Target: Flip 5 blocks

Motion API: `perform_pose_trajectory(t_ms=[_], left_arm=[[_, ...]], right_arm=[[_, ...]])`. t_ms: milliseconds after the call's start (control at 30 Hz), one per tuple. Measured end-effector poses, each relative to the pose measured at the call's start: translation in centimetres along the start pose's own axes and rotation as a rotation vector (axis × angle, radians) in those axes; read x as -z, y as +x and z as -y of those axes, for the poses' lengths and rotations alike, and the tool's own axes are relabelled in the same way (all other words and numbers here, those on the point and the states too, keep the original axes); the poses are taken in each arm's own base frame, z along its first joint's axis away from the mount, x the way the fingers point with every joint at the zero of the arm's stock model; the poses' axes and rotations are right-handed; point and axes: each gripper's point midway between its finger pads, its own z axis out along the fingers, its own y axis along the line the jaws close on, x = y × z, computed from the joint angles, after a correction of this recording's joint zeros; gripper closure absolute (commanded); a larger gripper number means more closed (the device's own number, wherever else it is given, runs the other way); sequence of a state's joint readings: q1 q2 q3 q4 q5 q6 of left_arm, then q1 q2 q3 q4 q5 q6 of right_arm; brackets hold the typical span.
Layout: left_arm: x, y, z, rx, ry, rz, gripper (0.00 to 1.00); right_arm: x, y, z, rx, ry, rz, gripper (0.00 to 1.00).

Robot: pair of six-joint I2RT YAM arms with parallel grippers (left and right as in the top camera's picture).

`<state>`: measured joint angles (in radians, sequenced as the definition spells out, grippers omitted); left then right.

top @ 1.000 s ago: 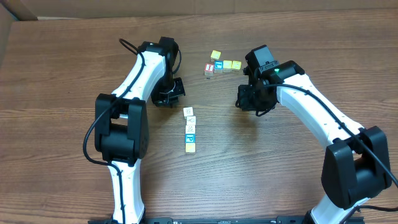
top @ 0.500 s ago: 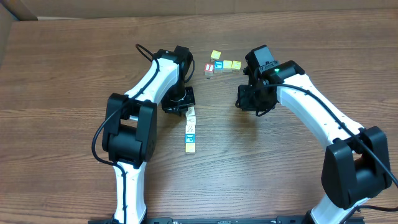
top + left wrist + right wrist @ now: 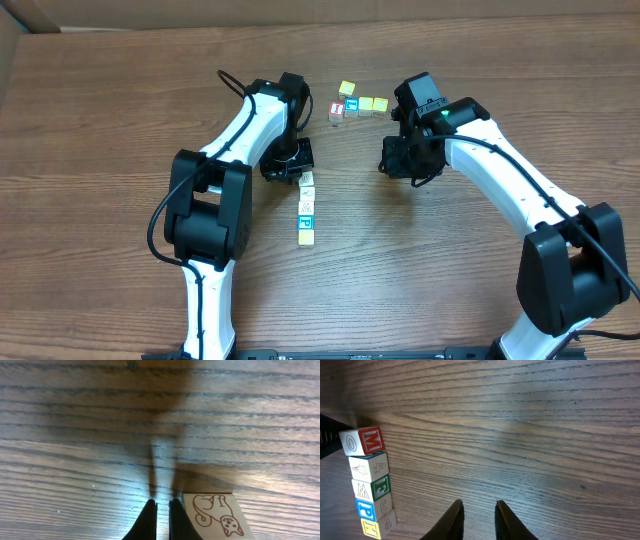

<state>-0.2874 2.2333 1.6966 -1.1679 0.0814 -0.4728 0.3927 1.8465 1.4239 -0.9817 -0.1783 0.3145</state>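
Two arms low: left tool (image 3: 163, 505) pressed together beside whitish block (image 3: 217, 515); right tool (image 3: 479, 506) slightly spread.

A robot lab bench, going by what is in view: a bare wood-grain table (image 3: 90, 120), the left arm (image 3: 215, 150) and right arm (image 3: 510, 180) in white and black mounted at its near edge, a loose cable (image 3: 215, 78), toy alphabet blocks (image 3: 307, 222) mid-table, and tan cardboard (image 3: 20, 15) beyond the far left corner.

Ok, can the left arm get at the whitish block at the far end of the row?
Likely yes: the left pincer is shut right beside that whitish block, with only bare table around and nothing between them. It would have to open to grip it.
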Motion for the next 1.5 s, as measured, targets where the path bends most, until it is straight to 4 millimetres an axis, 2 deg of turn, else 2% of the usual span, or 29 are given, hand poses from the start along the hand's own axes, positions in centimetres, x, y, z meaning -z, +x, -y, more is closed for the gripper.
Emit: perform_pose_trajectory(t_ms=[533, 667, 800, 933, 1200, 1300, 1500], left_arm=[[0.1, -0.4, -0.1, 0.004, 0.004, 0.014, 0.96], [1.1, -1.7, 0.0, 0.013, 0.019, 0.051, 0.96], [2.7, -3.7, 0.6, 0.015, 0.052, 0.124, 0.96], [3.1, -4.4, 1.3, -0.001, 0.083, 0.150, 0.96], [3.1, -4.1, 1.8, -0.045, 0.109, 0.136, 0.96], [3.1, -3.9, 1.9, -0.057, 0.118, 0.131, 0.96], [3.2, -3.7, 2.7, -0.093, 0.154, 0.123, 0.96]], right_arm=[[0.0, 0.0, 0.0, 0.000, 0.000, 0.000, 0.77], [0.0, 0.2, 0.0, 0.004, 0.000, -0.009, 0.92], [-0.1, 1.7, -0.7, 0.075, -0.020, -0.066, 0.96], [-0.6, 4.5, -3.0, 0.250, 0.000, -0.127, 0.96], [-2.0, 11.1, -11.0, 0.706, 0.019, -0.144, 0.96], [-2.2, 12.8, -12.7, 0.796, 0.011, -0.143, 0.96], [-2.8, 14.8, -14.5, 0.941, 0.004, -0.126, 0.96]])
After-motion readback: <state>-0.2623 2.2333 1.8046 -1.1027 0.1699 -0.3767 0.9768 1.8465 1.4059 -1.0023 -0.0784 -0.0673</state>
